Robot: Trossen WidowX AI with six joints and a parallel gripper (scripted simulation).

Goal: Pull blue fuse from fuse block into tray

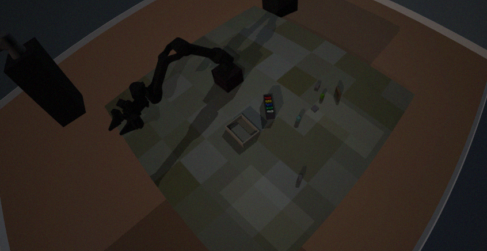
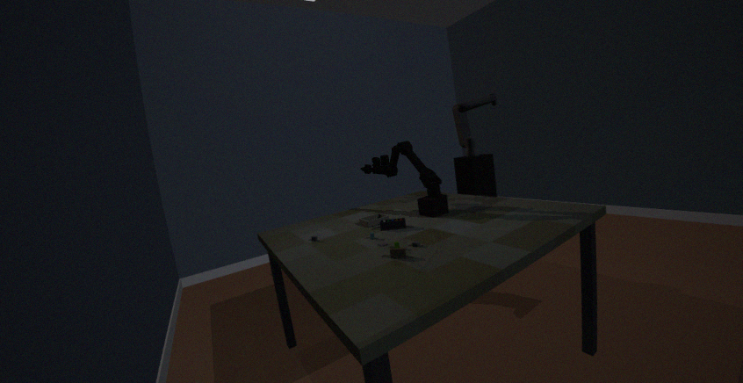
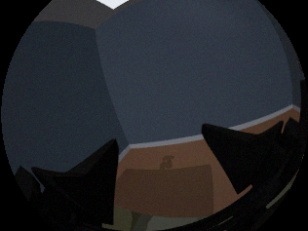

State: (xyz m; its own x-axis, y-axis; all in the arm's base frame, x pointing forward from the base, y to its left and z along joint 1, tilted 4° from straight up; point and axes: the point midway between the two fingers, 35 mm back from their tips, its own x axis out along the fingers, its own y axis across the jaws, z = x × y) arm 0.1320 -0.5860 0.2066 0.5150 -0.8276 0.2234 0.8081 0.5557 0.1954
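My black two-fingered pincer [image 1: 114, 132] [image 2: 362, 169] [image 3: 161, 135] hung open and unladen at the far left, presumably to clear the small blue fuse [image 1: 269, 105], seated mid-row in the dark rectangular fuse block [image 1: 269, 116] [image 2: 393, 226] near the pale wooden tray [image 1: 234, 137] [image 2: 367, 222].

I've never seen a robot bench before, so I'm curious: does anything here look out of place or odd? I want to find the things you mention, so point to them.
Nothing looks spilled or damaged. The five coloured fuses [image 1: 269, 105] sit lined up in their block [image 1: 270, 116] [image 2: 393, 224]. A few small pieces lie scattered beyond it, such as a teal one [image 1: 298, 117] [image 2: 371, 236], which looks a little untidy.
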